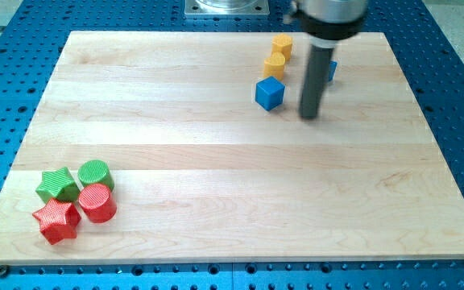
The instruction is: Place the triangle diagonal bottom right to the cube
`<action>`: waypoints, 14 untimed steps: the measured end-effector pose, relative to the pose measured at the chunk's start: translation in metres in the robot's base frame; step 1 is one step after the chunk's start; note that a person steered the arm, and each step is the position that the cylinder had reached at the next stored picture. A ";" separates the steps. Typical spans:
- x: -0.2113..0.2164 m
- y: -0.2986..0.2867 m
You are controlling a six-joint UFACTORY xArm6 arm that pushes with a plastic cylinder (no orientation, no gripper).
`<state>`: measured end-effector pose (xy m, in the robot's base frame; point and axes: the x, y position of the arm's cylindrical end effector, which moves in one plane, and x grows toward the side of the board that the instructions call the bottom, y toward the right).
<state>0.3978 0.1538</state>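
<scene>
A blue cube [270, 93] sits on the wooden board near the view's top, right of centre. A blue block, likely the triangle [331, 70], shows only as a sliver behind the rod, up and right of the cube. My tip [310, 116] rests on the board right of the cube and a little lower, just below the hidden blue block. A small gap separates the tip from the cube.
Two yellow blocks [278, 55] stand in a line just above the cube. At the view's bottom left are a green star [57, 184], a green cylinder [95, 174], a red cylinder [97, 202] and a red star [56, 221]. The board's top edge [216, 34] is near.
</scene>
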 end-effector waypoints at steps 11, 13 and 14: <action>0.064 -0.067; 0.073 -0.112; 0.071 -0.180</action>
<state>0.4688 -0.0265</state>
